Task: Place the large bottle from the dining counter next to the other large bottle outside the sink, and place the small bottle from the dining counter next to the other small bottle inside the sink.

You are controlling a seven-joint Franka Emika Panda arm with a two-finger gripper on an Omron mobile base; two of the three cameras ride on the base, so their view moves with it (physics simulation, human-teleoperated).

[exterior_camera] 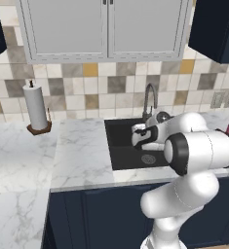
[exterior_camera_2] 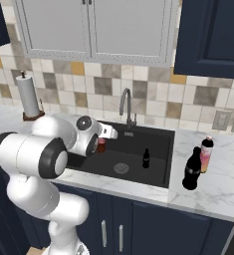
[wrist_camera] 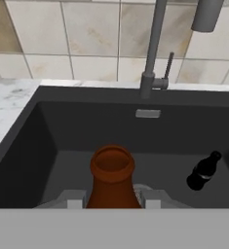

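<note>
My gripper (wrist_camera: 112,200) is shut on the small bottle (wrist_camera: 112,180), a brownish-red one seen from above its open neck, held over the left part of the black sink (wrist_camera: 150,138). From the right base the small bottle (exterior_camera_2: 101,145) hangs at the hand above the sink (exterior_camera_2: 156,142). The other small bottle (wrist_camera: 202,171), tiny and near-black, stands on the basin floor to the right (exterior_camera_2: 146,158). On the counter right of the sink, the large bottle (exterior_camera_2: 191,169), black, stands beside the pinkish other large bottle (exterior_camera_2: 206,154). The dining counter is out of view.
A grey gooseneck faucet (exterior_camera_2: 124,105) rises behind the sink, close to the hand. A paper towel roll (exterior_camera: 36,108) stands on the marble worktop at the left. Wall cabinets hang above the tiled backsplash. Wall outlets (exterior_camera_2: 221,119) sit at the far right.
</note>
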